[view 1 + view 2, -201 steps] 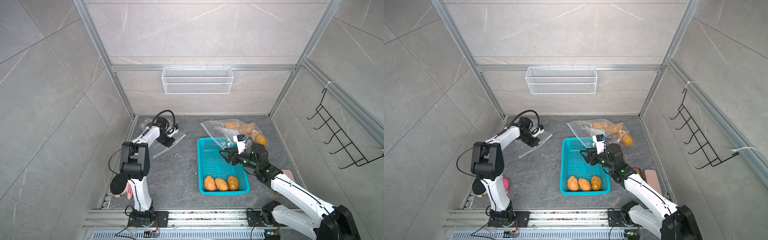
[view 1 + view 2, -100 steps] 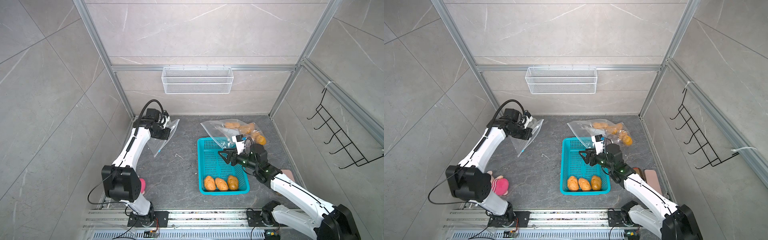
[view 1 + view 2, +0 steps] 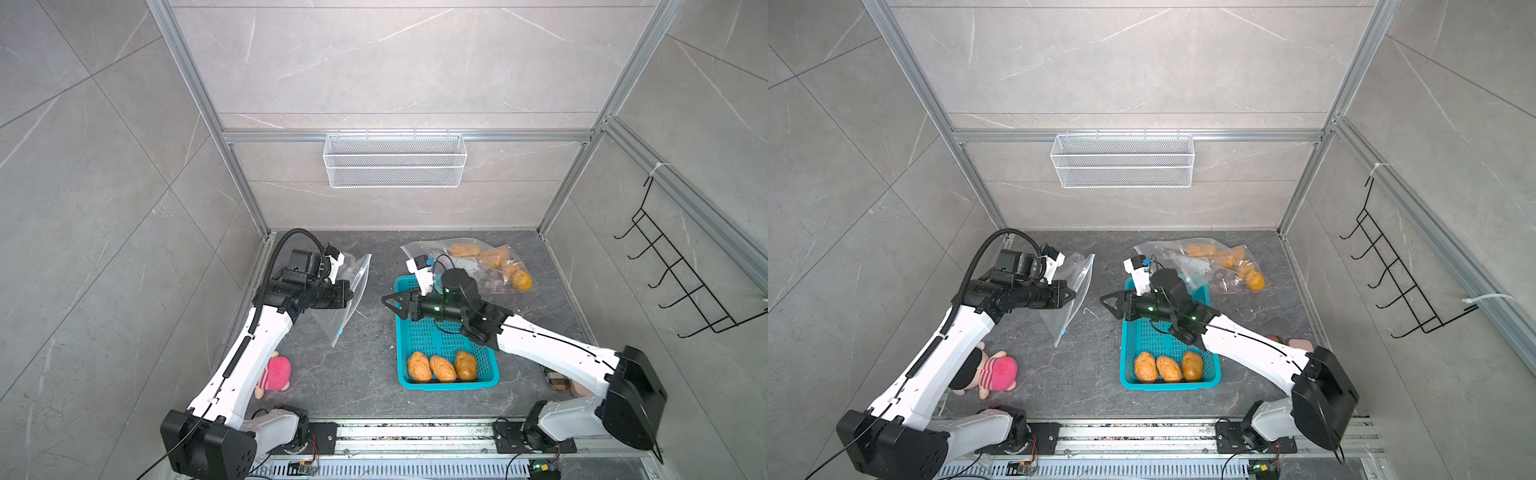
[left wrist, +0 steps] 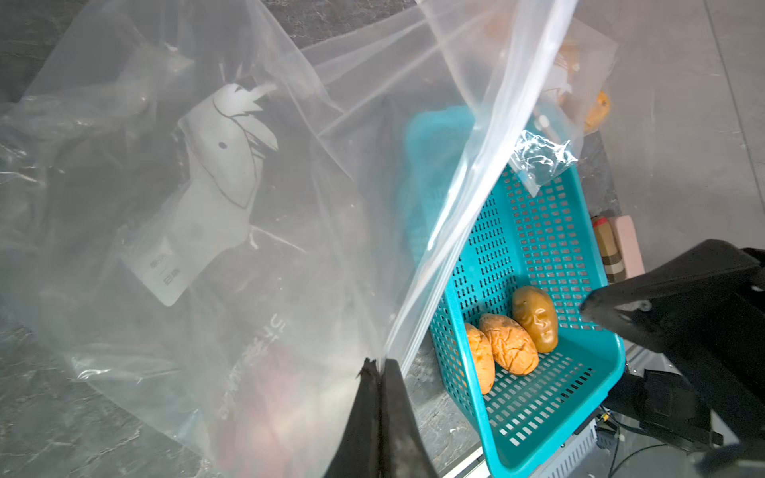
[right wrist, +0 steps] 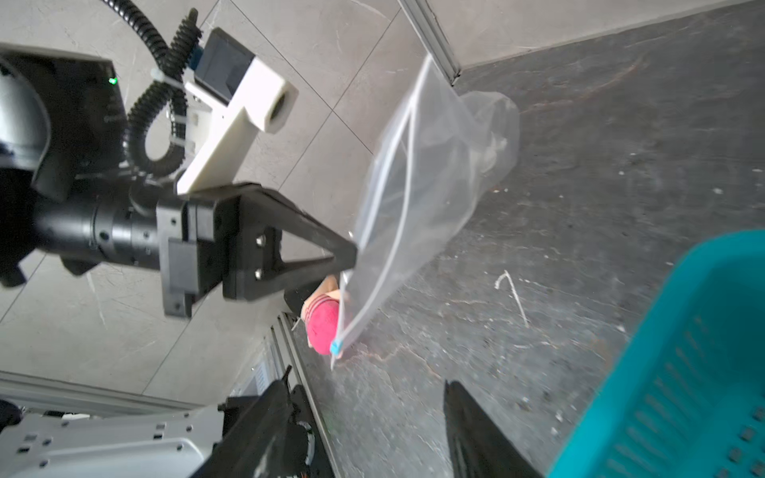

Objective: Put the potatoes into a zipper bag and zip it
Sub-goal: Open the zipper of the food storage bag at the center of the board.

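Low centre in both top views, in a teal perforated plastic basket (image 3: 449,386): three glossy orange-tan potatoes (image 3: 442,368); more upper right inside a crumpled clear bag (image 3: 486,262). Left of the basket, pinched by the clenched left gripper (image 3: 351,294): an empty clear zipper bag (image 3: 359,270), dangling. Facing it, spread and empty: the right gripper (image 3: 392,306). Probably readying the bag; next, grasping its free lip and parting it. Unclear whether zipped.

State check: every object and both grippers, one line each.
left gripper: shut on clear empty zipper bag.
clear empty zipper bag: hanging from left gripper.
right gripper: open, empty.
second clear zipper bag: lying on dark grey table, holds orange-tan potatoes; seal cannot tell.
teal perforated plastic basket: upright, holding three loose potatoes.
pink plush toy: lying on table.
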Robot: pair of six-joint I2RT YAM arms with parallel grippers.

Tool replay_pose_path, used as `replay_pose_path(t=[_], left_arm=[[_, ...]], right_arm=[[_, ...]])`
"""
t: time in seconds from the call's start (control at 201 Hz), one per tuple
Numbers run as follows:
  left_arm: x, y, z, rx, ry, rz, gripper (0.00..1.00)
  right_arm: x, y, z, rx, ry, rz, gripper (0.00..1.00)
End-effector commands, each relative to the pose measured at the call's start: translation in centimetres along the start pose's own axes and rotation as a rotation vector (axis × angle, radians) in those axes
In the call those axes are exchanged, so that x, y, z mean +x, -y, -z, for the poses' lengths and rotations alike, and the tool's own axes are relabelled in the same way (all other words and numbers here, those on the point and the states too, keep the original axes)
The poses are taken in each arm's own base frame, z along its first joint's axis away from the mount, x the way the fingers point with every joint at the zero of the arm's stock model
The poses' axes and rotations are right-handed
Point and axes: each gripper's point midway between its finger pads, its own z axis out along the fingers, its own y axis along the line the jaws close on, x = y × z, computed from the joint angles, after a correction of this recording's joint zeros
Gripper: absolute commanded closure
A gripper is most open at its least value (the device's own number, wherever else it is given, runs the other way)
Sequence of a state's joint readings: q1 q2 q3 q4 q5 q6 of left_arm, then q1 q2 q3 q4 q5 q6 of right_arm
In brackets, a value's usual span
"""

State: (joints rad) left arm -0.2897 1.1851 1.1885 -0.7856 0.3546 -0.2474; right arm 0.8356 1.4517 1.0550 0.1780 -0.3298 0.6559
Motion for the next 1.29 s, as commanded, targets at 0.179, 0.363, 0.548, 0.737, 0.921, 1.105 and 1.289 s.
replay_pose_path(t=[0.179, 0.363, 0.548, 0.737, 0.921, 1.105, 1.289], left_arm=[[-0.8, 2.0, 1.4, 0.076, 0.083, 0.049, 1.0], [-0.9, 2.8, 2.0, 0.11, 0.102, 0.039, 1.0], [-0.8, 3.0, 1.9, 0.126, 0.095, 0.038, 1.0], [-0.7, 3.1, 2.3, 0.124, 0.11, 0.04, 1.0], [-0.3, 2.3, 3.4, 0.054, 0.117, 0.012, 1.0], [1.8, 5.1, 4.5, 0.147, -0.006, -0.072, 0.56], [2.9, 5.3, 4.7, 0.051, 0.017, -0.17, 0.41]], right_arm=[[-0.1, 0.8, -3.8, 0.139, 0.004, -0.044, 0.39], [0.4, 1.8, -5.4, 0.173, -0.02, -0.05, 0.43], [0.1, 1.6, -6.7, 0.169, -0.038, -0.034, 0.51], [1.0, 2.1, -7.5, 0.166, -0.065, -0.034, 0.72], [-0.5, -0.7, -6.5, 0.051, -0.004, 0.0, 1.0], [-1.2, -1.4, -5.8, 0.034, 0.018, 0.006, 1.0], [-1.5, -0.9, -5.5, 0.07, 0.028, -0.018, 1.0]])
